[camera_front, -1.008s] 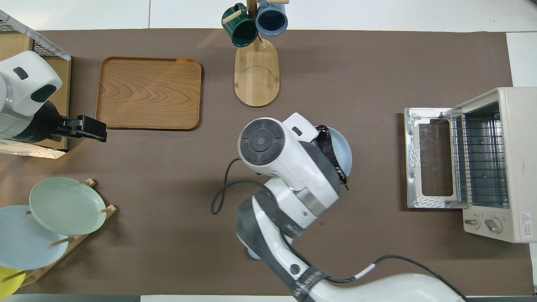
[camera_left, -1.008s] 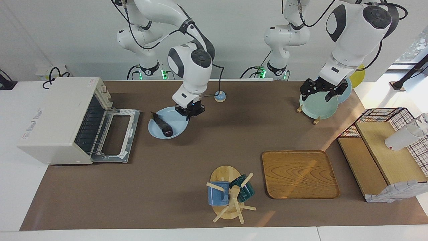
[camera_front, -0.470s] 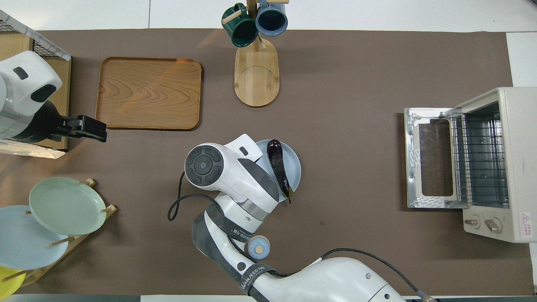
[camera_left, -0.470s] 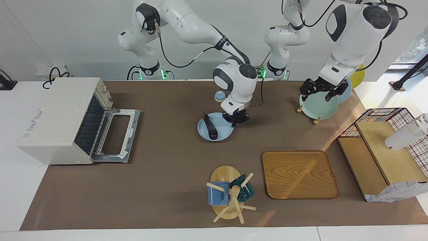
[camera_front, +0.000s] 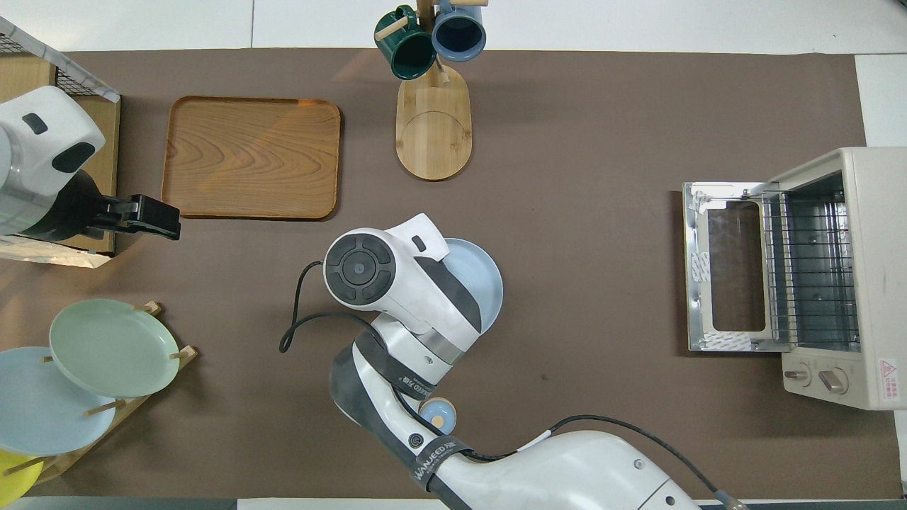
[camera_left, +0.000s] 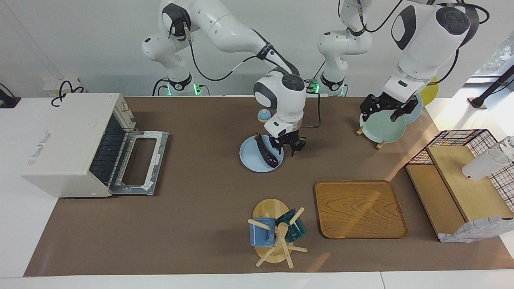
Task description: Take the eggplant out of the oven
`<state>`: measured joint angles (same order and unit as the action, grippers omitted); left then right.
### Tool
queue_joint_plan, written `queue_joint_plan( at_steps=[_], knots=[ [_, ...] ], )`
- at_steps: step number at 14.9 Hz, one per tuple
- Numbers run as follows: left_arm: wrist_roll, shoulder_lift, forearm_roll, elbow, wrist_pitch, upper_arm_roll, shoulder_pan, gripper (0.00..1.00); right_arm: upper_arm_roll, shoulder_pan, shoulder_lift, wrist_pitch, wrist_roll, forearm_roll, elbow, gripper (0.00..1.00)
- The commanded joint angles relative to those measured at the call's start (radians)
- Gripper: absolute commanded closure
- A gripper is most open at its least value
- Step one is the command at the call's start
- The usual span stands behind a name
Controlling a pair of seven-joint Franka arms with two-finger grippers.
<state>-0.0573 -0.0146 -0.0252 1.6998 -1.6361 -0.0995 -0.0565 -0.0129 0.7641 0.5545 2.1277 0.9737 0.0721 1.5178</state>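
The dark eggplant [camera_left: 266, 153] lies on a light blue plate [camera_left: 251, 154] on the table mat, midway between the two arms' ends and well away from the oven. My right gripper [camera_left: 286, 151] hangs open just over the plate's rim, on the side toward the left arm's end, with nothing between its fingers. In the overhead view the right wrist hides the eggplant and only part of the plate [camera_front: 487, 283] shows. The white oven [camera_left: 76, 144] stands at the right arm's end with its door [camera_left: 138, 162] folded down and its rack bare. My left gripper [camera_left: 382, 112] waits open between the plate rack and the wooden tray.
A wooden tray [camera_left: 359, 208] and a mug tree [camera_left: 275, 235] with two mugs lie farther from the robots than the plate. A plate rack [camera_left: 381, 126] and a wire basket on a wooden stand [camera_left: 461, 176] are at the left arm's end. A small blue knob [camera_left: 263, 115] sits nearer to the robots.
The right arm carried the plate with the eggplant from in front of the oven to the table's middle, then its gripper opened and let go of the rim. The left arm stayed still.
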Motion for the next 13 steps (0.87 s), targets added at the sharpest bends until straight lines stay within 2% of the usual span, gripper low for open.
queue_joint_plan(
  at_steps=[1,3,5,8,10,13],
  knots=[
    [0.005,-0.016,-0.004,0.012,-0.007,-0.003,0.01,0.0,0.005,-0.075,-0.079,-0.147,-0.149,0.089,0.005,0.61],
    [0.004,-0.016,-0.004,0.011,-0.005,-0.003,0.01,0.0,0.004,-0.135,-0.122,-0.248,-0.251,0.1,0.018,0.76],
    [0.001,-0.018,-0.004,0.012,0.005,-0.003,0.01,0.0,0.004,-0.202,-0.154,-0.343,-0.338,0.138,0.044,1.0],
    [-0.002,-0.016,-0.004,0.011,-0.008,-0.005,0.012,0.0,0.004,-0.308,-0.218,-0.338,-0.47,0.192,0.177,1.0],
    [-0.004,-0.016,-0.004,0.014,-0.013,-0.005,0.0,0.0,0.004,-0.394,-0.252,-0.269,-0.501,0.224,0.292,1.0],
    [-0.053,-0.016,-0.005,0.02,-0.045,-0.017,-0.04,0.0,0.004,-0.462,-0.294,-0.135,-0.504,0.279,0.46,1.0]
  ],
)
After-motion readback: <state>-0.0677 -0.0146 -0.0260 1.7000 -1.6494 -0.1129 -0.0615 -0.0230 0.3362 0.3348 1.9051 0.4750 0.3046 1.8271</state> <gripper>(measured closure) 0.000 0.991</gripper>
